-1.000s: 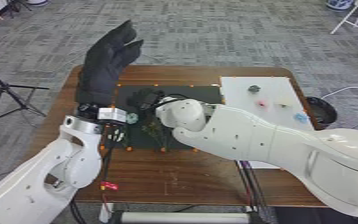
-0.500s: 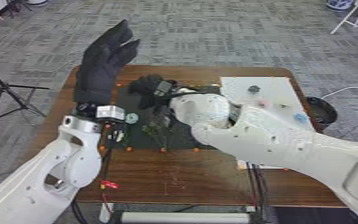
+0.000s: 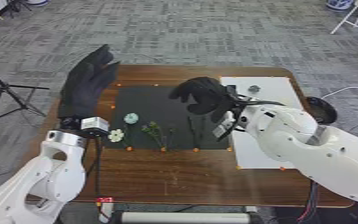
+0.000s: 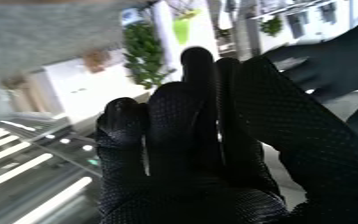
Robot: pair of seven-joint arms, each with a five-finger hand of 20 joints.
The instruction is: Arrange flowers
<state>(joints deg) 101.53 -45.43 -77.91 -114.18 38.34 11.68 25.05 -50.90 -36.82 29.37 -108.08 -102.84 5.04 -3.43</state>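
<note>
While the left hand (image 3: 88, 82) is open above the table's (image 3: 193, 180) left edge, white flower (image 3: 116, 135), pale-blue flower (image 3: 131, 118) and green sprigs (image 3: 152, 131) lie in sequence on the dark mat (image 3: 153, 100); right hand (image 3: 209, 96), open, fingers loosely bent, over its right side.

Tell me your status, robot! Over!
Left hand open, left of black mat. Right hand open, above mat's right side. Pale blue flower, white flower on mat. Right arm blocking part of white board.

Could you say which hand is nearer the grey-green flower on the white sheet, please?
Right. The right hand is just left of the flower; the left hand is farther off, beyond the black mat.
</note>
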